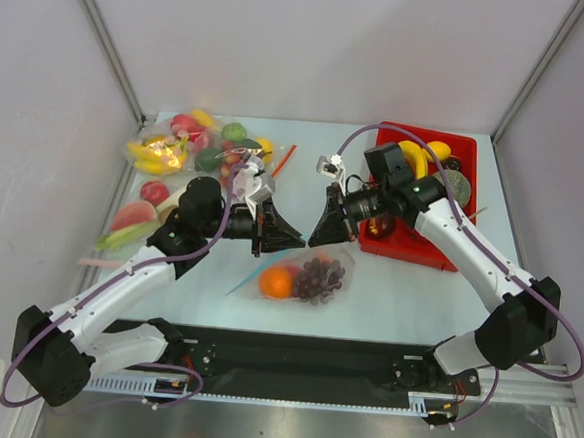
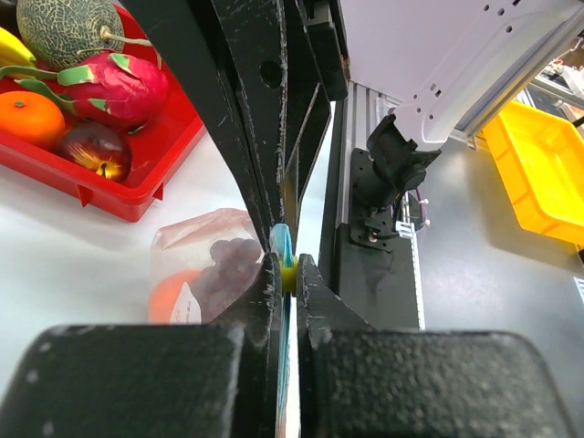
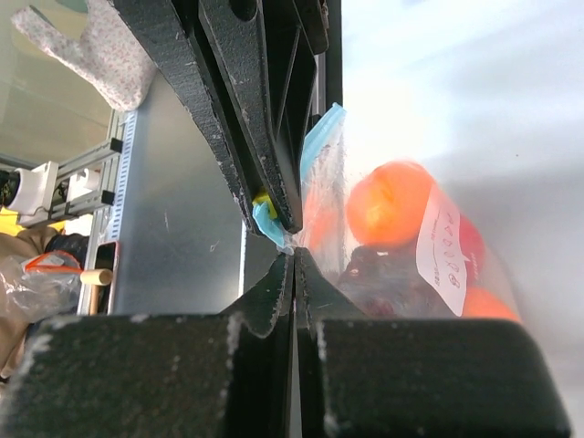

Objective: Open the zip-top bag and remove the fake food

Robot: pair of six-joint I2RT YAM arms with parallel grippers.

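A black rail [image 1: 302, 365] carrying the arm bases runs along the near edge of a pale, glossy table [image 1: 416, 303], which is closed in by plain grey walls [image 1: 314, 50] and slanted metal posts.

Just beyond the rail, at mid-table, lies the zip-top bag [image 1: 306, 277]. The fake food [image 1: 278, 281] is inside it: an orange on the left, dark grapes on the right. A white label [image 3: 443, 242] sits on the bag's film, its writing too blurred to read.

The bag's far edge, its mouth, goes up to the two grippers, which meet tip to tip above it. The left gripper [image 2: 287, 274] has its jaws pressed on the blue-green zip strip. The right gripper [image 3: 294, 260] has its jaws pressed together, pinching that strip too.

Further back on the right, a red tray [image 1: 464, 151] holds bananas, a melon, a dragon fruit and an apple. At the far left is a heap of clear bags [image 1: 192, 147] of fruit.
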